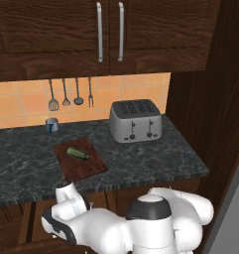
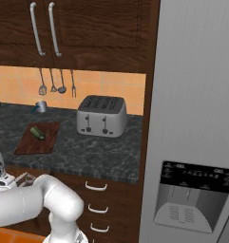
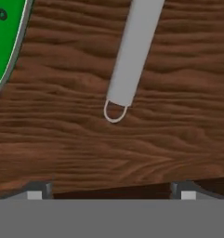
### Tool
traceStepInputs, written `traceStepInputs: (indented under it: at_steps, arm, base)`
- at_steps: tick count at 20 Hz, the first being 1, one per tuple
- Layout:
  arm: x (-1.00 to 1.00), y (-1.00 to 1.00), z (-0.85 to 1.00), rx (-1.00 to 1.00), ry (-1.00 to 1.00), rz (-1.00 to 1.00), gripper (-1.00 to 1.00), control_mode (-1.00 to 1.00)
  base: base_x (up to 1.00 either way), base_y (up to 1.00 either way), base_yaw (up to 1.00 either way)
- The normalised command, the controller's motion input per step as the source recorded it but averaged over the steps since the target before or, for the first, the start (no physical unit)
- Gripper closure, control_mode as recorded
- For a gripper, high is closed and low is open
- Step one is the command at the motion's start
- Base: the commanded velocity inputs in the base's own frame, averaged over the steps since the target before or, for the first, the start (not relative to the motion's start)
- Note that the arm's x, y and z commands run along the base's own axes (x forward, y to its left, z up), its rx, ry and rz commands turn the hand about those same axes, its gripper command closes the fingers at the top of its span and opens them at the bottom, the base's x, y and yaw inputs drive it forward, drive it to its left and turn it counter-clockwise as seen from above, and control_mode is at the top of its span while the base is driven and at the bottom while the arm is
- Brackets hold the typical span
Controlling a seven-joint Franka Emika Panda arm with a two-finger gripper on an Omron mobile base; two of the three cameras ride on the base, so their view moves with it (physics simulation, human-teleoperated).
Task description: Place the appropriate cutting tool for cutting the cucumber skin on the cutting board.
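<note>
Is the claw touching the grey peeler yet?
Apart. The hand view shows the peeler lying on brown wood, well clear of both open claw fingertips.

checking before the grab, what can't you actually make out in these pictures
- Peeler: hand view shows its grey handle and end loop; the head is cut off by the top edge.
- Knife: a strip of green handle, the rest cut off by the left edge.
- Gripper: fingertips show at the bottom of the hand view, jaws wide open.
- Cucumber on the cutting board: too small for skin detail.
</note>
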Motion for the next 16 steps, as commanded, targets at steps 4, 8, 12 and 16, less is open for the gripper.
traceStepInputs:
  at_steps: [4, 8, 12, 16]
  arm:
    - [-0.88, 0.03, -0.04, 0.01, 0.07, -0.08, -1.00, -1.00]
    - [-0.85, 0.00, 0.15, 0.08, 0.17, -0.14, -1.00, -1.00]
    - [-0.83, 0.00, 0.39, 0.12, 0.25, -0.23, -1.00, -1.00]
    - [-0.41, 0.00, 0.41, 0.01, 0.10, -0.18, -1.00, -1.00]
  base:
    - [0.00, 0.00, 0.00]
    - [0.00, 0.00, 0.00]
    - [0.00, 0.00, 0.00]
    - [0.00, 0.00, 0.00]
